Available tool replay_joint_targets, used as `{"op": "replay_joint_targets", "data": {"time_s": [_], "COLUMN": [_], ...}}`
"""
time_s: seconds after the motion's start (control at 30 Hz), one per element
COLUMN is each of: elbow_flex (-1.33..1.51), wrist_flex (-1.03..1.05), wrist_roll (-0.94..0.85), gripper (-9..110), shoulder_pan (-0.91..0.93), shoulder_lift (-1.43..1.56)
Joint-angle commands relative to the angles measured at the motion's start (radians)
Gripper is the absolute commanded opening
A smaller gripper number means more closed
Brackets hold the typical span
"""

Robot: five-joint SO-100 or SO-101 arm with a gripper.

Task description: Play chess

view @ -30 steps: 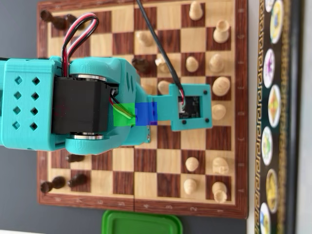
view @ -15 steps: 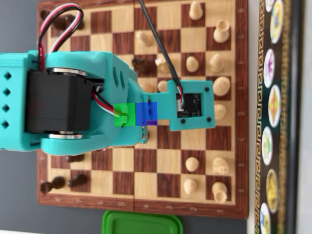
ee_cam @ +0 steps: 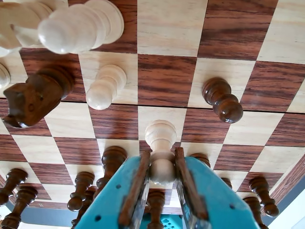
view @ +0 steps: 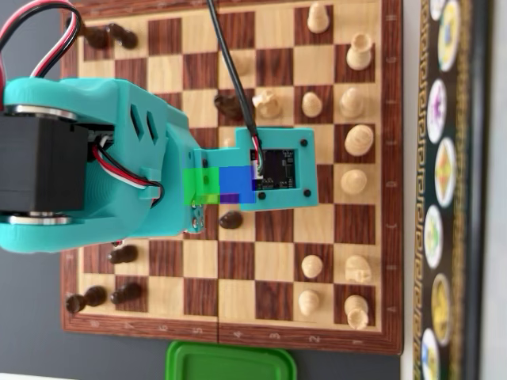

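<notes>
In the wrist view my teal gripper [ee_cam: 161, 153], with wood-lined jaws, is shut on the round head of a light pawn [ee_cam: 160, 132]. The pawn's base points at a light square of the chessboard [ee_cam: 167, 28]. I cannot tell whether the base touches the board. A dark pawn [ee_cam: 223, 100] stands to the right of it, and another light pawn [ee_cam: 106, 87] and a dark knight [ee_cam: 35, 95] to the left. In the overhead view the teal arm [view: 119, 166] and its camera module [view: 273, 168] cover the board's middle [view: 238, 261] and hide the jaws and the held pawn.
Several dark pieces [ee_cam: 112, 162] stand close around the jaws along the near rank. Large light pieces [ee_cam: 71, 24] stand at top left. In the overhead view light pieces [view: 356, 138] fill the right side. A green lid [view: 230, 360] lies below the board, and a patterned strip [view: 444, 190] lies along its right.
</notes>
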Motion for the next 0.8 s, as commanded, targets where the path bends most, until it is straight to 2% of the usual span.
{"op": "replay_joint_targets", "data": {"time_s": [0.0,0.4,0.77], "elbow_flex": [0.008,0.072,0.13], "wrist_flex": [-0.003,-0.009,-0.103], "wrist_roll": [-0.002,0.005,-0.002], "gripper": [6,6,6], "shoulder_pan": [-0.003,-0.005,-0.014], "shoulder_lift": [0.055,0.063,0.058]}}
